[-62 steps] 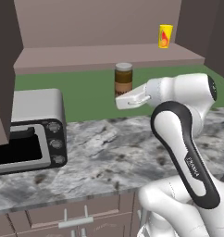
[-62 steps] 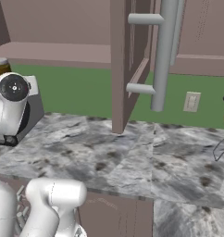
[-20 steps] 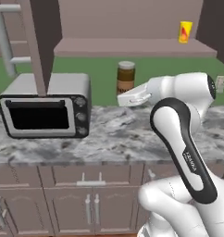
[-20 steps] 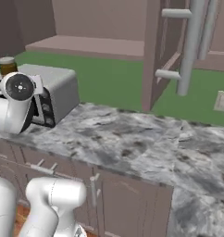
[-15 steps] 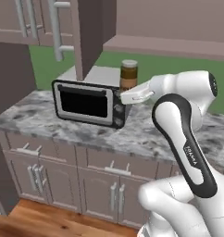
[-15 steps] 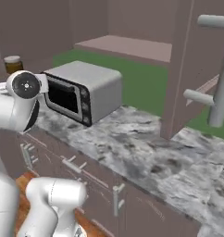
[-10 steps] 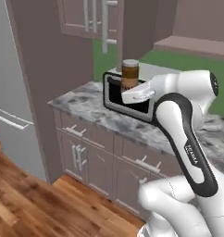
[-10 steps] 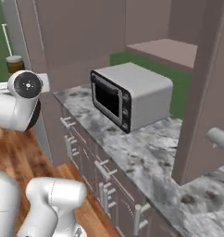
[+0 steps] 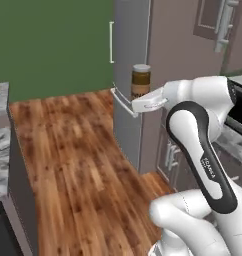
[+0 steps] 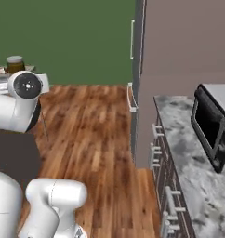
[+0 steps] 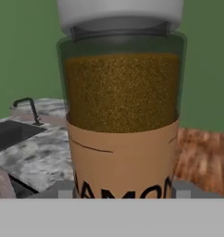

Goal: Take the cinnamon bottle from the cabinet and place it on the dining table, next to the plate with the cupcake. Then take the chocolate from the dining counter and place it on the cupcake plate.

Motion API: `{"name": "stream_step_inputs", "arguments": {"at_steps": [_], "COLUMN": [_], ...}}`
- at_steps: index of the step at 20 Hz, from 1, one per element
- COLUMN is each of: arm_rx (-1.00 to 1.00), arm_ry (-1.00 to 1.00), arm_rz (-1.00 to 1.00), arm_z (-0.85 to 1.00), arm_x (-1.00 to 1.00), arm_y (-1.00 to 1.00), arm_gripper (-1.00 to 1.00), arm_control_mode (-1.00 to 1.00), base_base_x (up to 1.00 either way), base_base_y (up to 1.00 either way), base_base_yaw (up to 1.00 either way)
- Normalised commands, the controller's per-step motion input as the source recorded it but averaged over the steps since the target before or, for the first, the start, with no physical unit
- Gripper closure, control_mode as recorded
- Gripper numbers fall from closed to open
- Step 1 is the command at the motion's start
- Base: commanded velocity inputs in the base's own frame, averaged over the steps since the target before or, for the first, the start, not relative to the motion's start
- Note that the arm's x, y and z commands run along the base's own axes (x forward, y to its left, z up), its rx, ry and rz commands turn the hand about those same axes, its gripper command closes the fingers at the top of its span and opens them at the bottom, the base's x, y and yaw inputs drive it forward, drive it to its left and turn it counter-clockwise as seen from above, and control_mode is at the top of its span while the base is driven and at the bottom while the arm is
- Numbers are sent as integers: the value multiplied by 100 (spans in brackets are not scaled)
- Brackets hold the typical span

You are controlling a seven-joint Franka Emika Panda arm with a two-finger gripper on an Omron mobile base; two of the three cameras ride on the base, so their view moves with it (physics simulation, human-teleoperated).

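Cinnamon bottle [image 9: 140, 80] upright, clamped in the claw [image 9: 144, 102], held in the air over the wood floor [image 9: 78, 160], in front of the grey fridge [image 9: 129, 60]. In the hand view the bottle [image 11: 121, 106] stands close up; marble bench [image 11: 37, 152] with sink [image 11: 9, 132] and faucet [image 11: 26, 109] behind it. Microwave [image 10: 213, 125] on the right bench [image 10: 188, 158].
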Motion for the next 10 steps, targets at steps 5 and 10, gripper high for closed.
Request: {"name": "stream_step_inputs", "arguments": {"at_steps": [5, 10], "arm_rx": [0, 0], "arm_ry": [0, 0], "arm_rz": [0, 0], "arm_z": [0, 0], "arm_x": [0, 0], "arm_y": [0, 0], "arm_gripper": [100, 100], "arm_control_mode": [100, 100], "base_base_x": [1, 17], "base_base_y": [5, 7], "base_base_yaw": [84, 69]}}
